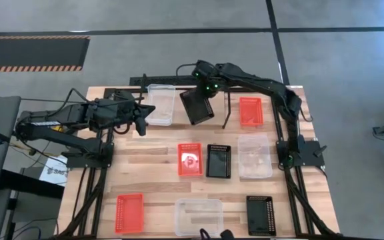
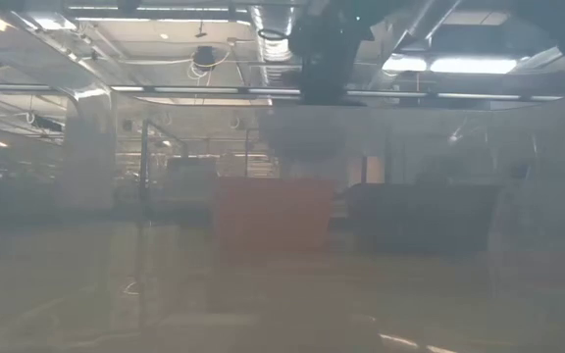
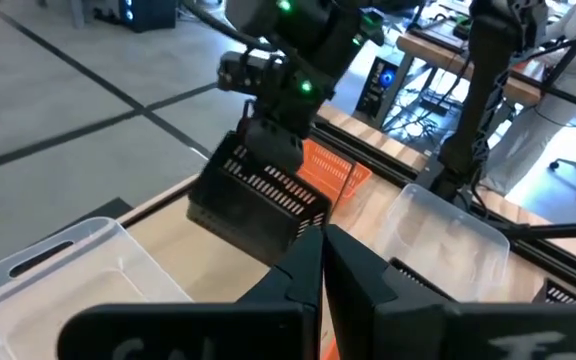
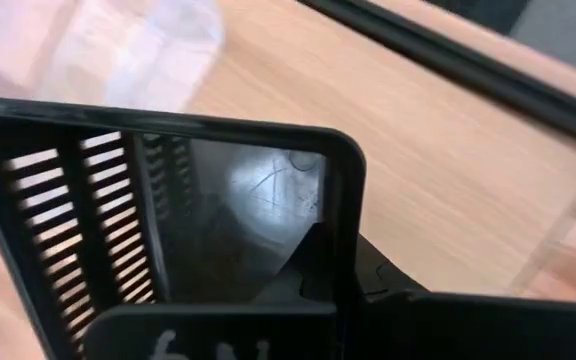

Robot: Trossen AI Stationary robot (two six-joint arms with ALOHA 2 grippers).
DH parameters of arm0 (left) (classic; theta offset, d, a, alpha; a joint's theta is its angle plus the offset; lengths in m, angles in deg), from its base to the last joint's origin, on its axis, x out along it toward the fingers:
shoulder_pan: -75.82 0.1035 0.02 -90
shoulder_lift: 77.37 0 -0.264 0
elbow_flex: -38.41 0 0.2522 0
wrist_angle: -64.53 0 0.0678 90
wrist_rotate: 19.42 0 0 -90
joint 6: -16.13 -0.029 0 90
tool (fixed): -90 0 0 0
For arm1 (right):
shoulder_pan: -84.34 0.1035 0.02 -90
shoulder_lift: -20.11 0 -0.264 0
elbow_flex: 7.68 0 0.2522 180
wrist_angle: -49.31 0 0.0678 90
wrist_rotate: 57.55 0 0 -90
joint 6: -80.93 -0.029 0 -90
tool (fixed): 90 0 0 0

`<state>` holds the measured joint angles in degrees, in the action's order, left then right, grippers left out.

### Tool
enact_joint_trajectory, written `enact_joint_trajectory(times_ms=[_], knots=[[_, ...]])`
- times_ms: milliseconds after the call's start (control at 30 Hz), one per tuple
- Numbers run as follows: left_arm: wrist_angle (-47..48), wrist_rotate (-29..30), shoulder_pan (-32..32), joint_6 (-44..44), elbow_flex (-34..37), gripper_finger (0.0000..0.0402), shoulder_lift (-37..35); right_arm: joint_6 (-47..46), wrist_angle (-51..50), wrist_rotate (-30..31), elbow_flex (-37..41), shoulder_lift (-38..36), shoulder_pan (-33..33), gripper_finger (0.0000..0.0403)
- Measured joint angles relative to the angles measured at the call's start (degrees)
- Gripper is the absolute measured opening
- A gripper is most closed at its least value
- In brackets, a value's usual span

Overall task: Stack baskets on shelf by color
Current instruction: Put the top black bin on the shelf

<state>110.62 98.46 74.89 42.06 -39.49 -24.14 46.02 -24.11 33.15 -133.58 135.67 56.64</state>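
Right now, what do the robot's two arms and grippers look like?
Both arms are matte black with jointed links. The right arm shows green indicator lights near its wrist, above the right gripper. The left gripper has flat, dark, angular fingers, with black cables trailing by the left arm.

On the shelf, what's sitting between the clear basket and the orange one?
In the high view, the black basket, tilted and held by the right gripper, hangs between the clear basket and the orange basket.

low view hazy, orange basket [image 2: 273, 214] and perhaps a black basket [image 2: 420, 218] blurred, shelf indistinct
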Motion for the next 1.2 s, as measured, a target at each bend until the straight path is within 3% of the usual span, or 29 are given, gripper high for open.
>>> enact_joint_trajectory(times_ms=[333, 767, 1200], knots=[[0.07, 0.68, 0.0, -0.43, 0.0, 0.0, 0.0, -0.23, 6.77, -5.04, -0.03, 0.1, -0.46, 0.0001], [0.15, 1.07, -0.02, -0.39, 0.0, 0.0, 0.0, 0.27, 4.85, -8.22, 0.01, 7.78, 0.83, 0.0001], [0.18, 1.09, -0.02, 0.0, 0.0, 0.0, 0.0, 0.4, 3.27, -9.14, -0.09, 9.54, -3.79, 0.0001]])
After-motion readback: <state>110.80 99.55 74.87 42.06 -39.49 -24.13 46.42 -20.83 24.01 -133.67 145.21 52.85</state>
